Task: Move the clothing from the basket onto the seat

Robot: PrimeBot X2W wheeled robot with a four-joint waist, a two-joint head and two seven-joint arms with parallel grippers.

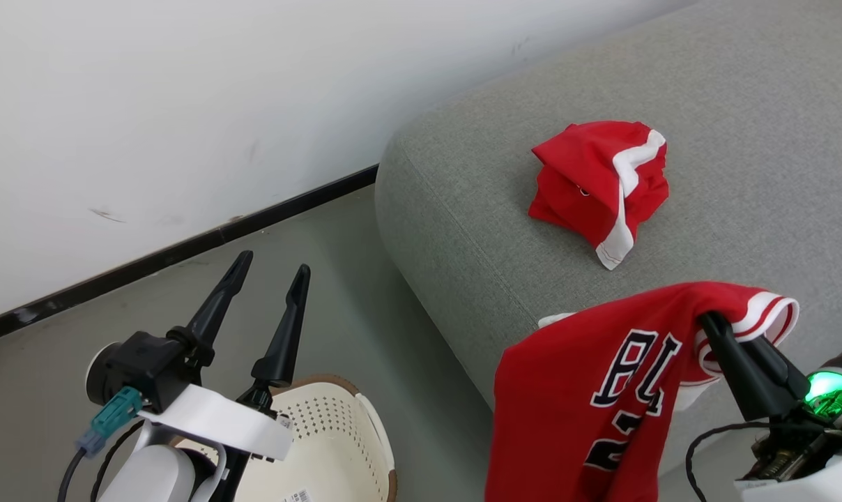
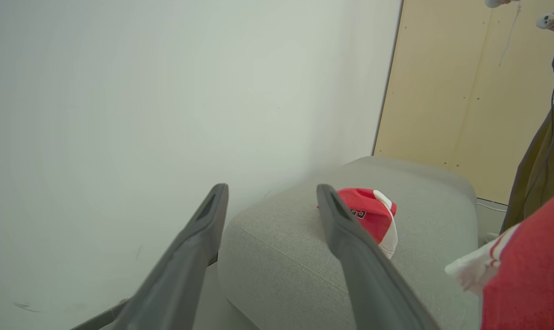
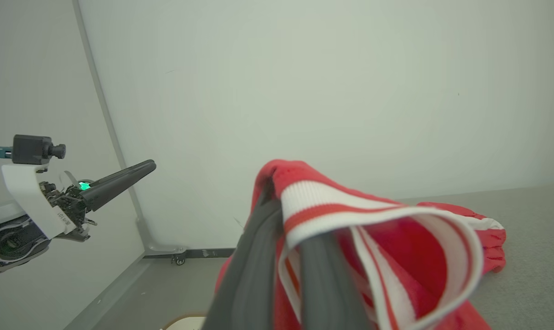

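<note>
One piece of clothing, a crumpled red garment (image 1: 599,183) with a white band, lies on top of the grey seat (image 1: 741,104), well in from its rounded corner. A second piece, a red jersey (image 1: 581,404) with black-and-white lettering, hangs over the seat's near edge from my right gripper (image 1: 708,322), which is shut on its striped trim. The right wrist view shows that gripper (image 3: 281,220) pinching the jersey (image 3: 396,247). My left gripper (image 1: 273,265) stands open and holds nothing, above the cream basket (image 1: 337,432) at the lower left.
A white wall with a dark baseboard (image 1: 184,254) runs behind the seat and the grey floor (image 1: 365,279). In the left wrist view a wooden panel (image 2: 442,91) stands beyond the seat (image 2: 433,206), with a person's brown trousers (image 2: 540,174) at the right edge.
</note>
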